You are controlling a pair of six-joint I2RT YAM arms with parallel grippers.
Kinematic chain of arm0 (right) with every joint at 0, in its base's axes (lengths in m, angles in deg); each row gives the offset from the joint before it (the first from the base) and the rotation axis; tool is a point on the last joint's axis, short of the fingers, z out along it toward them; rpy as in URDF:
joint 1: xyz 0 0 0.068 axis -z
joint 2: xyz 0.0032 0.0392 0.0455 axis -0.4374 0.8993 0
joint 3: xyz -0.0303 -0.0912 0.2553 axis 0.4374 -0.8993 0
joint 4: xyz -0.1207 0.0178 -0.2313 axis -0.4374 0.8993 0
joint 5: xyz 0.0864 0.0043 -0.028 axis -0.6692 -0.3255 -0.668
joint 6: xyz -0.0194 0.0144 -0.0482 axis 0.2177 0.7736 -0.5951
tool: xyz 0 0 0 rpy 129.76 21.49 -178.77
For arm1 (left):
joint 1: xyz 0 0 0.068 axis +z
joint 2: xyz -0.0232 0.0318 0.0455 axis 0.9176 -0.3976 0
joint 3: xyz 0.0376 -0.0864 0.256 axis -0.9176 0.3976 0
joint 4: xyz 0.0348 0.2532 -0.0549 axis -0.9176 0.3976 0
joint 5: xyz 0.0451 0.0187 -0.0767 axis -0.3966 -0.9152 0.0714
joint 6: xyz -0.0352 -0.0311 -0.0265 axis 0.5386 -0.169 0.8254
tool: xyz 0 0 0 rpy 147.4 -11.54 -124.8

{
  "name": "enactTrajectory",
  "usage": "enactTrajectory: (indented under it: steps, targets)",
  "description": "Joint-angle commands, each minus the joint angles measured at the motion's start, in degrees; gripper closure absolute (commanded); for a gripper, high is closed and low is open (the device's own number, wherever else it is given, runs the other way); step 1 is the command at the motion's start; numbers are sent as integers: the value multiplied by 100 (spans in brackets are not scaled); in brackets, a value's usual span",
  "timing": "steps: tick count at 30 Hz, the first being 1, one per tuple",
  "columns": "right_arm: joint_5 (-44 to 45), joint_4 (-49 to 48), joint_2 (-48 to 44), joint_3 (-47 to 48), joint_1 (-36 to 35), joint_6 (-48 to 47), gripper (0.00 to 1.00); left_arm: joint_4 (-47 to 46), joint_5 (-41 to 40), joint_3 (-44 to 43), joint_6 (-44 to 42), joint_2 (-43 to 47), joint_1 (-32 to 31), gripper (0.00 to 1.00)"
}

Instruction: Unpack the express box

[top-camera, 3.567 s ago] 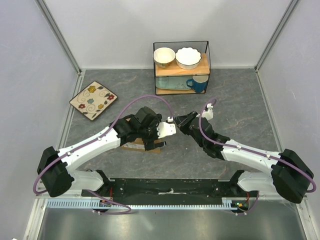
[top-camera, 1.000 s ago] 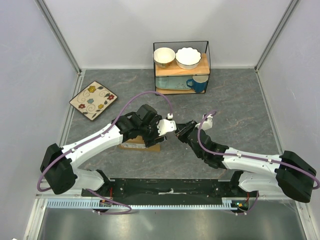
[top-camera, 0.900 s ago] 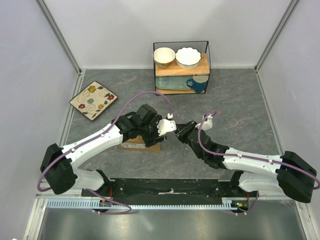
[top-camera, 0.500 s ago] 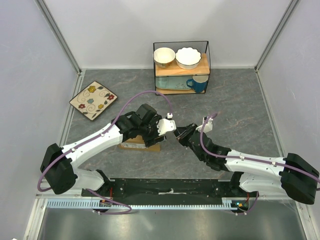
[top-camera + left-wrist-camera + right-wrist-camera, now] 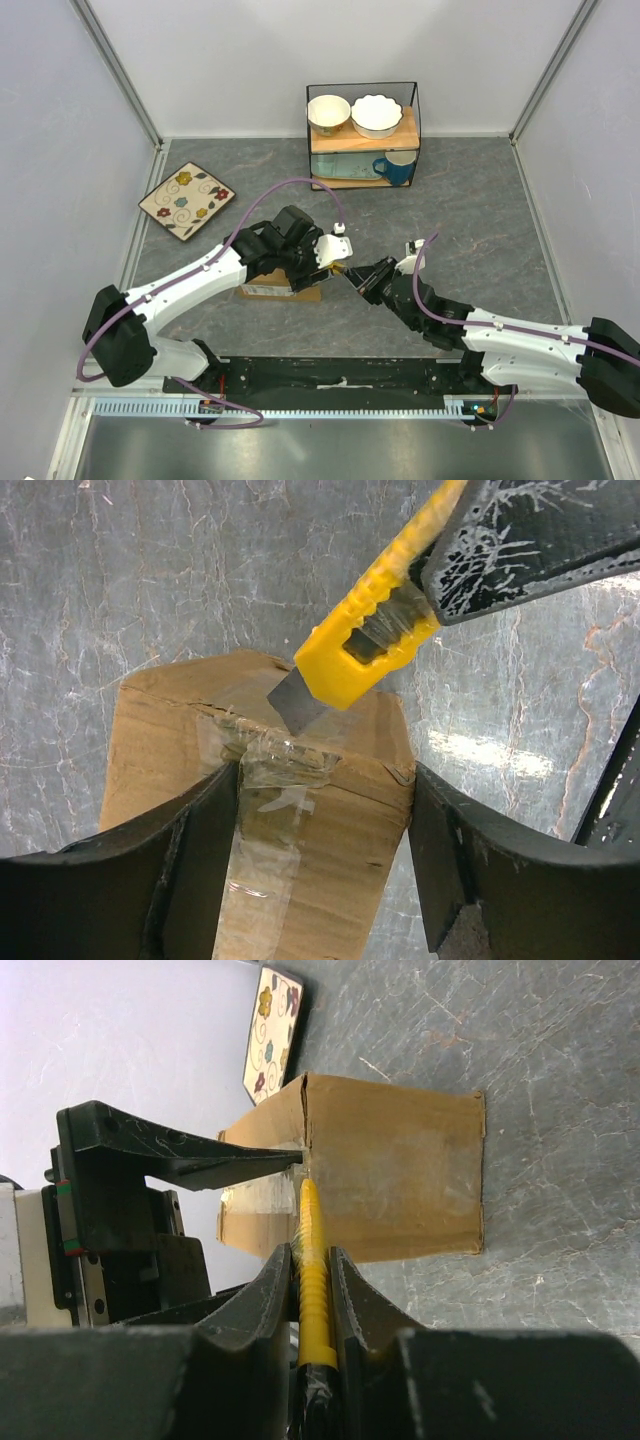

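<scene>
The express box (image 5: 272, 291) is a brown carton lying on the grey table, mostly hidden under my left arm in the top view. My left gripper (image 5: 318, 262) is shut on it, one finger on each side of the box (image 5: 320, 830) by its taped end. My right gripper (image 5: 364, 277) is shut on a yellow utility knife (image 5: 343, 268). In the left wrist view the knife (image 5: 370, 640) comes in from the upper right and its blade (image 5: 297, 702) touches the clear tape (image 5: 280, 765) at the top seam's end. The right wrist view shows the knife (image 5: 311, 1250) aimed at the box (image 5: 400, 1175).
A black wire shelf (image 5: 414, 112) at the back holds two bowls and a blue mug (image 5: 397, 167). A floral square plate (image 5: 187, 200) lies at the back left, and it also shows in the right wrist view (image 5: 272, 1020).
My right gripper has moved toward the near edge, bringing the knife up to the box's end. My left gripper has stayed on the box.
</scene>
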Motion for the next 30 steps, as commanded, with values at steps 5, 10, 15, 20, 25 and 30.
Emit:
enactTrajectory:
  steps: [5, 10, 15, 20, 25, 30]
  targets:
    - [-1308, 222, 40, 64, -243, -239, 100, 163, -413, 104, 266, -312, 203, 30]
    - [-1317, 441, -135, 81, -234, -318, 100, 198, -404, 130, 249, -251, 203, 30]
    - [-1465, 635, -337, 20, -242, -362, 100, 180, -413, 139, 240, -242, 203, 30]
    - [-1615, 758, -540, -42, -242, -432, 100, 198, -413, 113, 240, -242, 203, 30]
    - [-1668, 925, -654, -15, -243, -494, 100, 189, -422, 121, 240, -233, 203, 30]
    - [-1423, 1328, -873, 20, -243, -555, 100, 207, -439, 78, 266, -163, 203, 28]
